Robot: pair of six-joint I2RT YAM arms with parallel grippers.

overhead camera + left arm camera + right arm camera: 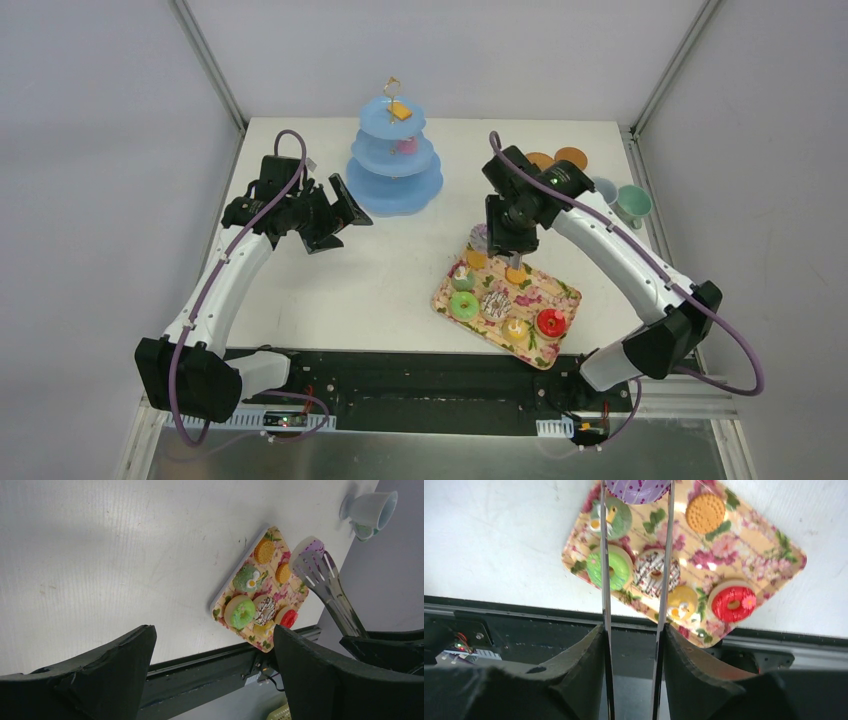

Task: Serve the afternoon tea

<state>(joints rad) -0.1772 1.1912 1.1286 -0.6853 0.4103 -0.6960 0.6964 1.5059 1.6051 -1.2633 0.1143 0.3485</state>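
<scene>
I've got the R gripper (634, 630) clamped on the tongs (605, 555), tips pinching the purple donut (638, 489) over the tray (774, 545) at its 11 o'clock corner. Tiered stand (395, 165) lies approx 10 o'clock from there. L gripper (214, 630) open, empty.

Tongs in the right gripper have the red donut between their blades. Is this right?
No. The tongs in the right gripper have the purple donut between their blades, as the right wrist view shows. The red donut lies on the tray.

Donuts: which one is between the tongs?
The purple dotted donut, sitting between the tongs' blades; the green donut, striped donut and red donut lie on the tray.
</scene>
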